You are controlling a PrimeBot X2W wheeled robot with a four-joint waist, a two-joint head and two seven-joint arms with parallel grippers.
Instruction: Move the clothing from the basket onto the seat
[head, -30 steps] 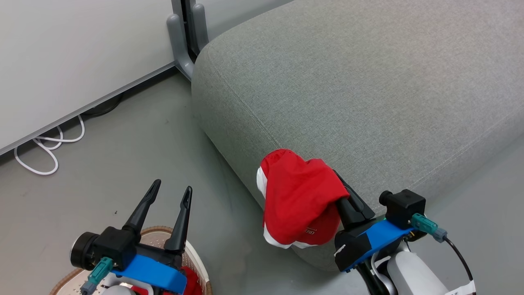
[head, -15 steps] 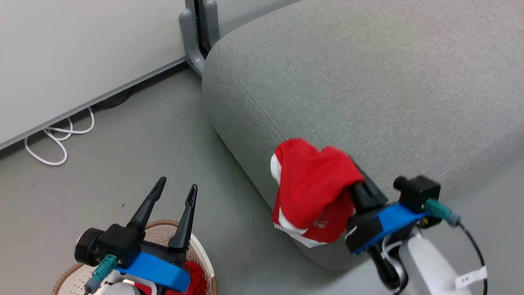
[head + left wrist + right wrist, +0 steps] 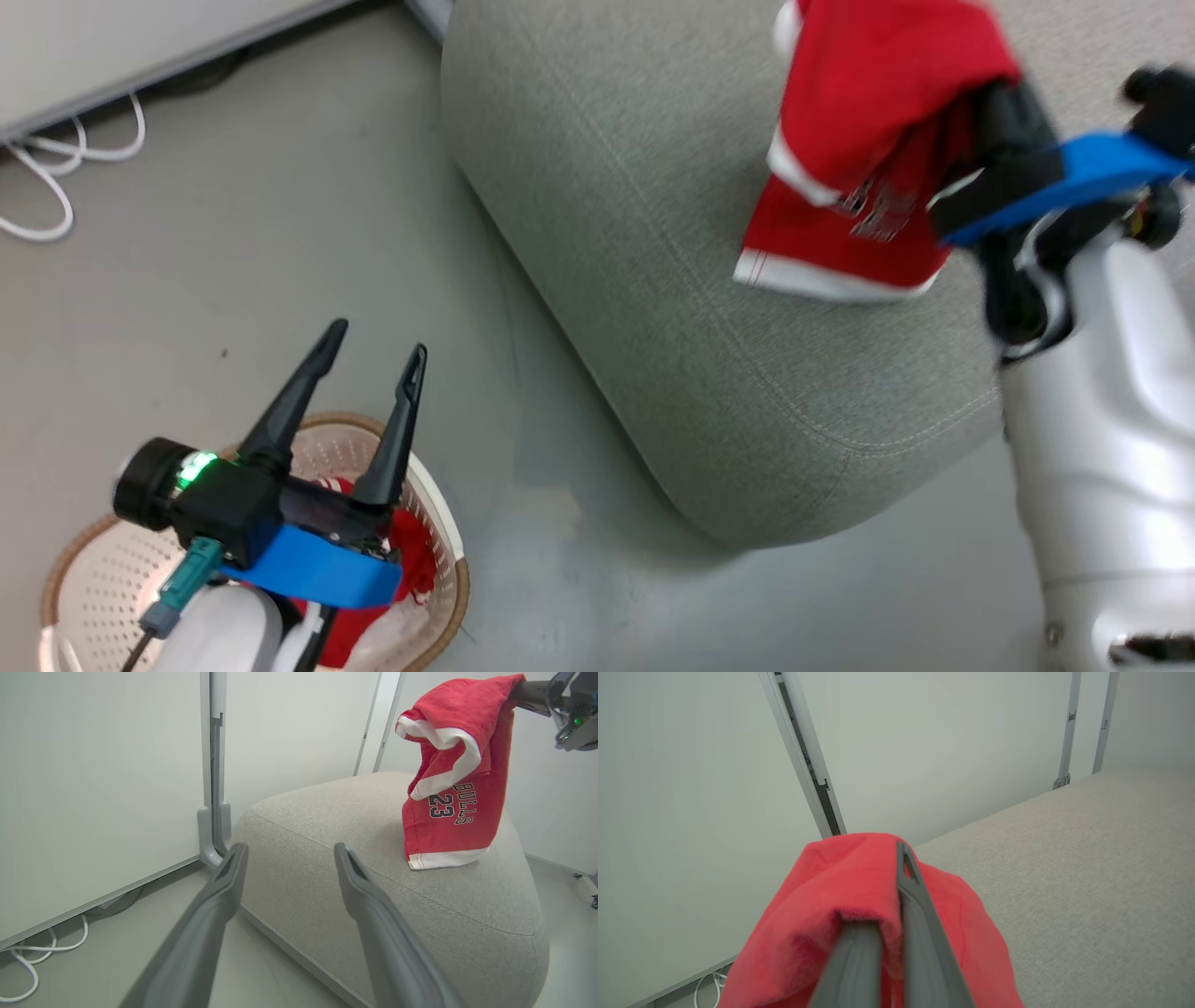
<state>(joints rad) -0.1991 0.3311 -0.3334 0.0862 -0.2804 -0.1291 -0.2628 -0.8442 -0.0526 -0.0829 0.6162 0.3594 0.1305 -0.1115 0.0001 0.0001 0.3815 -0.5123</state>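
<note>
Because the red, white-trimmed jersey (image 3: 448, 812) hangs limp from our clenched right gripper (image 3: 903, 858), we judge it soft and light. Any bunched fold gives a hold. Our left gripper (image 3: 376, 338) gapes, empty.

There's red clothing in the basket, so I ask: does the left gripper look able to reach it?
Probably yes: the left gripper is open and empty, close over the basket, with nothing seen blocking the red clothing inside.

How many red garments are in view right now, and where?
2. The printed garment hangs from the shut right gripper over the seat. The second garment lies in the basket, partly behind the open left gripper. More may be hidden underneath.
</note>
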